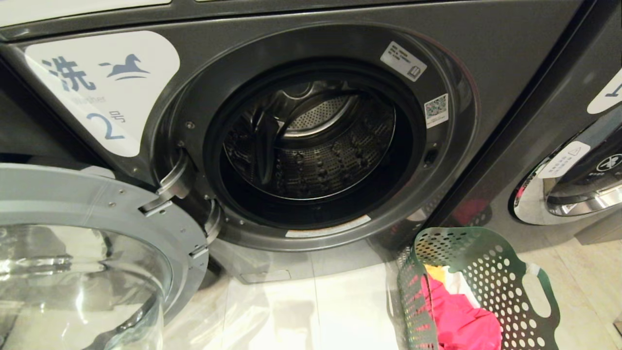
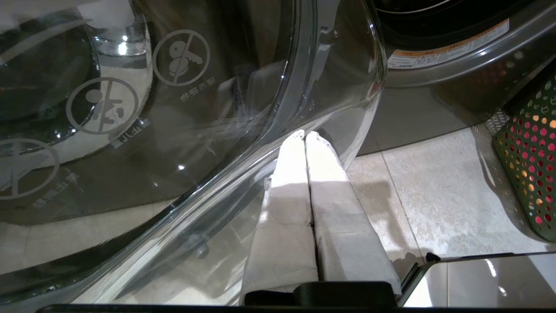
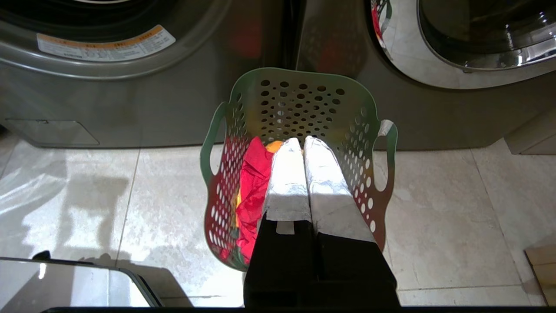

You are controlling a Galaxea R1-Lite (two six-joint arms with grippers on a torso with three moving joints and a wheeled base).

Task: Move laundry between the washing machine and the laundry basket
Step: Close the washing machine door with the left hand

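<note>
Right tool [image 3: 302,143]: clenched, empty, poised above the laundry basket [image 3: 304,82].
Left tool [image 2: 305,135]: clenched, empty, beside the open glass door [image 1: 73,243].
Laundry [image 1: 461,321]: red-pink, orange and white garments, all inside the basket.
Washing machine 2 [image 1: 486,48]: behind the basket; drum [image 1: 316,146] appears empty.
Progress: judged unstarted; every garment awaits loading.

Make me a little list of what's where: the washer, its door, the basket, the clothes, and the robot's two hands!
washing machine: dark grey, labelled 2, drum looks empty
door: swung wide open, on the machine's left
laundry basket: green with holes, on the floor in front of the machines, to the right
laundry: red-pink, orange and white cloth, all in the basket
left gripper: shut, holding nothing, beside the glass door
right gripper: shut, holding nothing, above the basket
</note>
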